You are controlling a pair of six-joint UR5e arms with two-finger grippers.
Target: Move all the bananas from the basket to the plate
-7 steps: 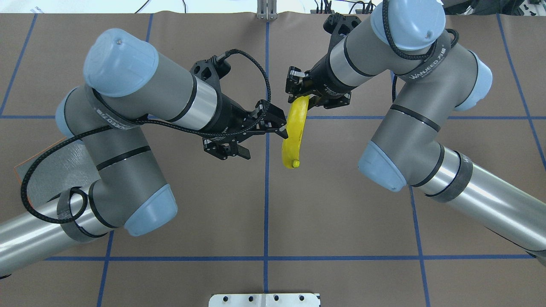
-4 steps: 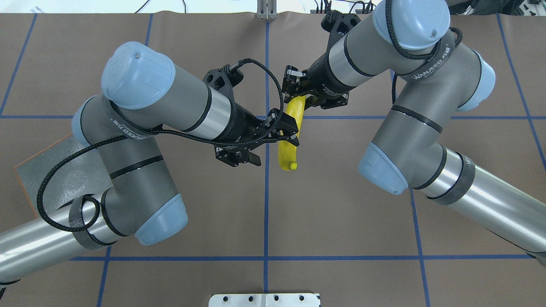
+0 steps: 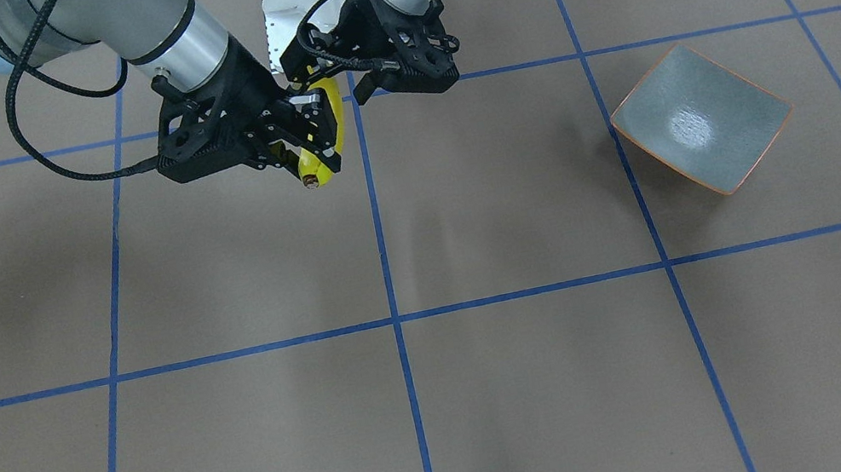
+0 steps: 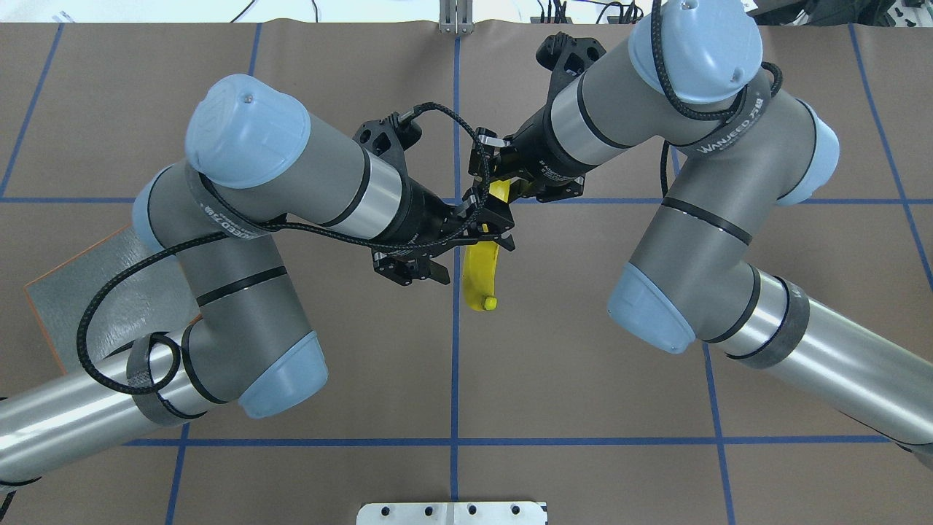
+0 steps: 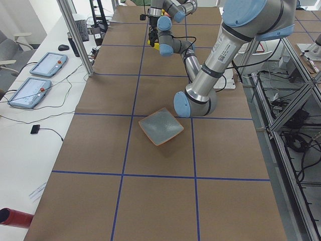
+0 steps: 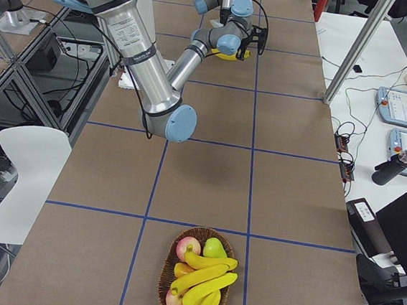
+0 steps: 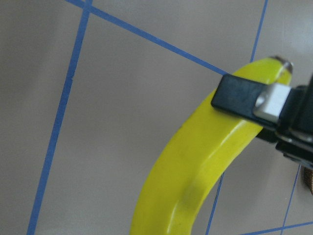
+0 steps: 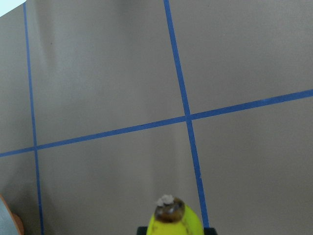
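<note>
Banana hangs above the worktop, its far end clamped in the jaws of the right gripper. The left gripper straddles its middle, and its jaws stand wide open. The plate lies well apart.

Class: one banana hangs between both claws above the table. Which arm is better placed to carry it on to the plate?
Left. The plate lies on the robot's left side of the table, and the left claw straddles the middle of the banana. The right claw, gripping the far end, would have to reach across.
</note>
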